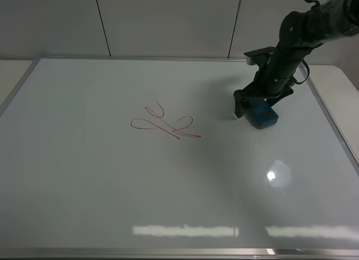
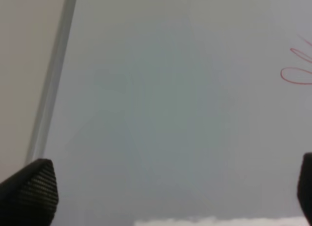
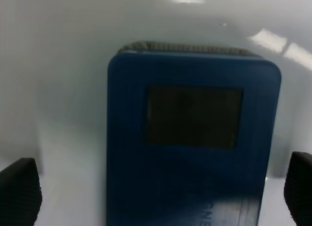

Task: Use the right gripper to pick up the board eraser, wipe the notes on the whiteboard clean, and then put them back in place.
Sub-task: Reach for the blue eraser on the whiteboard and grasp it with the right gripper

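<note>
Exterior high shows us the right end effector (image 1: 255,107) lowered over the board eraser (image 1: 262,115), which lies flat on the far right part of the whiteboard (image 1: 112,187), well apart from the red notes (image 1: 165,124) left of the board's middle. In the right wrist view we see its two black fingers (image 3: 17,192) spread wide, one on either side of the blue block. Bare board shows between each finger and the eraser's sides, so the end effector straddles it without gripping. One dark square patch (image 3: 194,116) on the eraser's top faces the camera. In the left wrist view we see the left end effector (image 2: 168,187) also spread wide, holding nothing, over the board's left part beside its silver frame (image 2: 51,89). The white worktop (image 1: 339,74) shows beyond the board's far right corner.
</note>
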Robot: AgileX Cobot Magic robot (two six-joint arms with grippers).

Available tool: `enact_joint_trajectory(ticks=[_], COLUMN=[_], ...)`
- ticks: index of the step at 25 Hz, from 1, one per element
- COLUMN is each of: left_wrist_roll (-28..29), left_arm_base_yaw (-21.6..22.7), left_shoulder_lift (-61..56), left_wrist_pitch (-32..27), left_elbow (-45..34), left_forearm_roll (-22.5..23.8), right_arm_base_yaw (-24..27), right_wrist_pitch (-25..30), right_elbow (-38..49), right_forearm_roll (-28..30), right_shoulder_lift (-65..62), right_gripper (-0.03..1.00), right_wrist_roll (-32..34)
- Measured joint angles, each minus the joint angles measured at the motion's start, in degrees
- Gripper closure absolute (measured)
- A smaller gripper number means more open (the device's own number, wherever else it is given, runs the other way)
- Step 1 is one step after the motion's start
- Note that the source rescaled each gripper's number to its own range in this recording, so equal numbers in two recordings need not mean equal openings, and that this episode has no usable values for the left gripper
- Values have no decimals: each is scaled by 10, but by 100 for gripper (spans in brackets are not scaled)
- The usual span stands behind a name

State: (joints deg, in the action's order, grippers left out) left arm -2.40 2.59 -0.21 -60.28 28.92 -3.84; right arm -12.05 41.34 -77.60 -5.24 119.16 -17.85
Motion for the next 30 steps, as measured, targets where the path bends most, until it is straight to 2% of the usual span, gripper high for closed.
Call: enact_joint_trajectory(ticks=[4, 6, 7, 8, 10, 30], left_wrist_roll=[0, 0, 0, 0, 0, 0], left_arm_base_yaw=[0, 0, 0, 0, 0, 0], left_shoulder_lift=[0, 0, 0, 0, 0, 0], left_wrist_pitch=[0, 0, 0, 0, 0, 0], left_elbow=[0, 0, 0, 0, 0, 0], left_forearm_roll=[0, 0, 0, 0, 0, 0], right_arm_base_yaw=[0, 0, 0, 0, 0, 0], right_wrist_pitch=[0, 0, 0, 0, 1, 7], right_elbow=[0, 0, 0, 0, 0, 0], right_forearm_roll=[0, 0, 0, 0, 0, 0], right_shoulder_lift=[0, 0, 0, 0, 0, -5], right_gripper=[-3, 5, 18, 38, 94, 95], right_wrist_roll=[0, 0, 0, 2, 9, 18])
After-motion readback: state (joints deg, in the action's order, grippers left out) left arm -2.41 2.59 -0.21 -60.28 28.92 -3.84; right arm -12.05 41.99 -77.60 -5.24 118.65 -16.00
